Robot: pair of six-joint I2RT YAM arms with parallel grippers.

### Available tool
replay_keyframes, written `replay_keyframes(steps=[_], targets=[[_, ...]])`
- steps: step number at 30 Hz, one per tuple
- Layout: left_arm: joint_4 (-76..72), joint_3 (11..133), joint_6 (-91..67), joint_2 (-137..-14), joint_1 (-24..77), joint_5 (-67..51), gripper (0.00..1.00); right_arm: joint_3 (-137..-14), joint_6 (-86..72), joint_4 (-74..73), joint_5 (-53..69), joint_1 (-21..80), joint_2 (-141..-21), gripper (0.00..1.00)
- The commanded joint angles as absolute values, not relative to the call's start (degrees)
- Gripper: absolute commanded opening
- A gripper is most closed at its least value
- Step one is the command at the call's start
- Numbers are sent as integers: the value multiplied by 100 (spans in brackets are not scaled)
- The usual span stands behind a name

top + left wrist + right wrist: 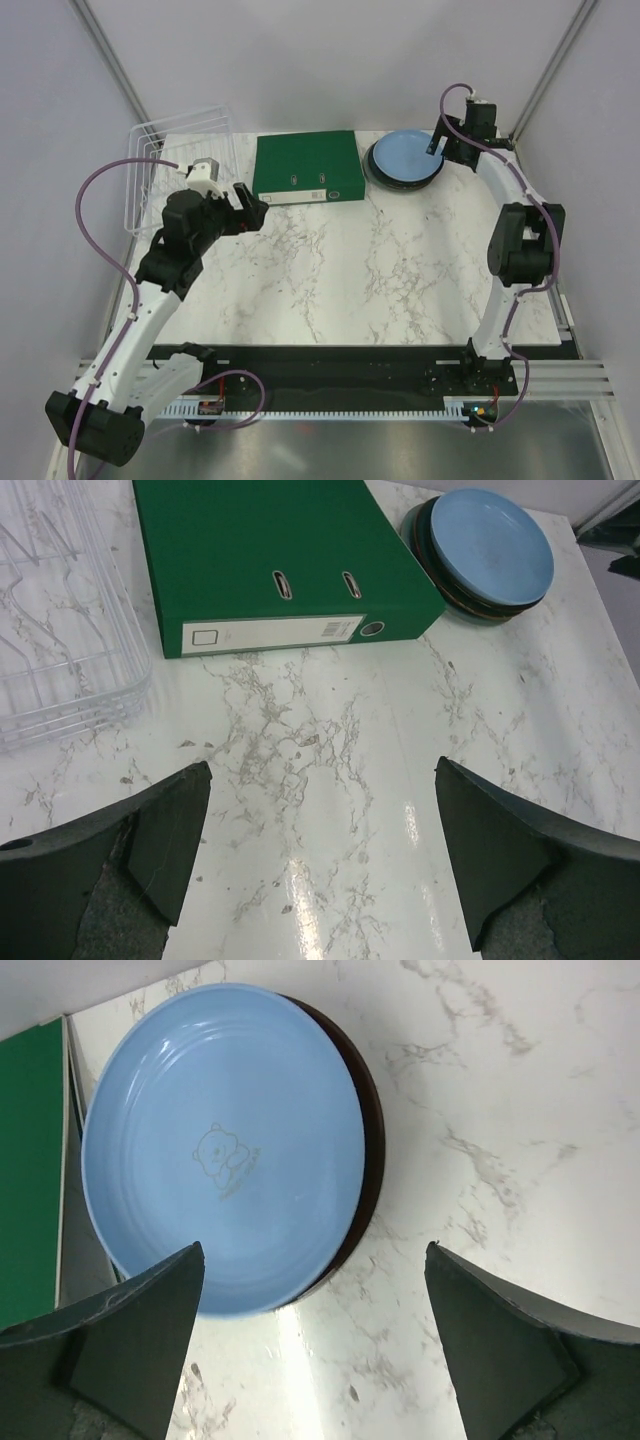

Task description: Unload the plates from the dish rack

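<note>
The plates lie in a flat stack point(405, 158) at the back right of the table, a light blue plate point(225, 1145) on top and a dark rim point(372, 1160) showing under it. My right gripper point(315, 1260) hovers open above the stack's right edge, holding nothing; it also shows in the top view point(437, 148). The wire dish rack point(180, 165) stands at the back left, and no plate shows in its slots point(60, 660). My left gripper point(322, 780) is open over bare marble, in front of the rack and binder point(252, 208).
A green binder point(307, 167) lies flat between the rack and the plate stack, its spine label facing the arms point(270, 635). Marble tabletop point(380, 280) stretches toward the arm bases. Grey walls close in at the back and both sides.
</note>
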State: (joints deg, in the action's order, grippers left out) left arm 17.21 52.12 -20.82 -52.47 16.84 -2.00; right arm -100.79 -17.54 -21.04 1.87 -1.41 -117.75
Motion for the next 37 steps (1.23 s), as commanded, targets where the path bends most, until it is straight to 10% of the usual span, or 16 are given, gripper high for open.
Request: replay_keyframes(steps=[1, 21, 37], targets=[[1714, 5265, -1670, -5072, 1696, -228, 100, -9372, -1441, -2127, -132, -141, -10584, 98], [1705, 4834, -1064, -4193, 1696, 861, 100, -5583, -958, -1371, -597, 1010, -6822, 98], [1451, 4412, -615, -3832, 1696, 1599, 100, -4869, -949, -1011, -1019, 1072, -6091, 98]])
